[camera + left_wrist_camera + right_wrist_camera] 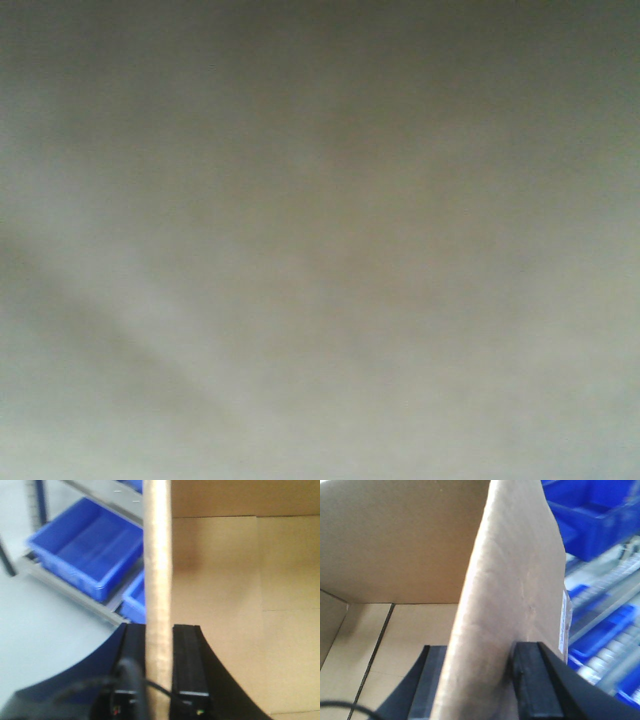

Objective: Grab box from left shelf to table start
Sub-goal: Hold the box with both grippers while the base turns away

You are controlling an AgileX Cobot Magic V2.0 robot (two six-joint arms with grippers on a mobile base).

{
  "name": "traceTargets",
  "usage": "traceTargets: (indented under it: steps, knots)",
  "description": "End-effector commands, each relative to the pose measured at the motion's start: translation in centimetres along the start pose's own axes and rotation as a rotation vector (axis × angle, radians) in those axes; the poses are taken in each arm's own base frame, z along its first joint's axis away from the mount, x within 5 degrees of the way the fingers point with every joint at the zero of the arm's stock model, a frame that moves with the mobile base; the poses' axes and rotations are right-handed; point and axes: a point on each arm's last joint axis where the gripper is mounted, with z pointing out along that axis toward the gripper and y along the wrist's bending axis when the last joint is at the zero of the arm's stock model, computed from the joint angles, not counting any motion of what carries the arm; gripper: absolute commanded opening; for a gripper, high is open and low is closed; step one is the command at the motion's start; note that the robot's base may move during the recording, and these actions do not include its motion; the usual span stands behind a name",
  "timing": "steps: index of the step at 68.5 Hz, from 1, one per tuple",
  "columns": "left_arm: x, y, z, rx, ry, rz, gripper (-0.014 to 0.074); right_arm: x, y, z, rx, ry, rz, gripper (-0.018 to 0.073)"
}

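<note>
The brown cardboard box (240, 580) is held by both grippers, each on an upright wall. In the left wrist view my left gripper (159, 627) is shut on the wall's thin edge (157, 555), one black finger (189, 650) inside the box and the other outside. In the right wrist view my right gripper (482, 647) is shut on the opposite wall (510, 570), with the box's empty inside (405, 630) to its left. The front view shows only a blurred grey-tan surface (320, 240) filling the frame. I cannot tell which surface is the table.
Blue plastic bins (85, 545) sit on a shelf with grey metal rails (75, 592) left of the box. A pale flat surface (45, 645) lies below them. More blue bins (600, 515) on shelf levels stand to the right. A white label (565, 625) is stuck on the box's outer wall.
</note>
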Motion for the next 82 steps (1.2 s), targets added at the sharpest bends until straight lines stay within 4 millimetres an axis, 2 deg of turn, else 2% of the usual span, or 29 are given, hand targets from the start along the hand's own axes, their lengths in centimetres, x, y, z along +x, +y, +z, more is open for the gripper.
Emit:
traceTargets:
  steps: [1, 82]
  knots:
    - [0.58, 0.94, 0.35, -0.096, 0.095, 0.074, -0.0092, -1.58, -0.07, -0.56, 0.028, -0.128, -0.023, 0.0057]
    - [0.58, 0.92, 0.35, -0.095, 0.095, 0.073, -0.0092, -1.58, -0.07, -0.56, 0.028, -0.128, -0.023, 0.0057]
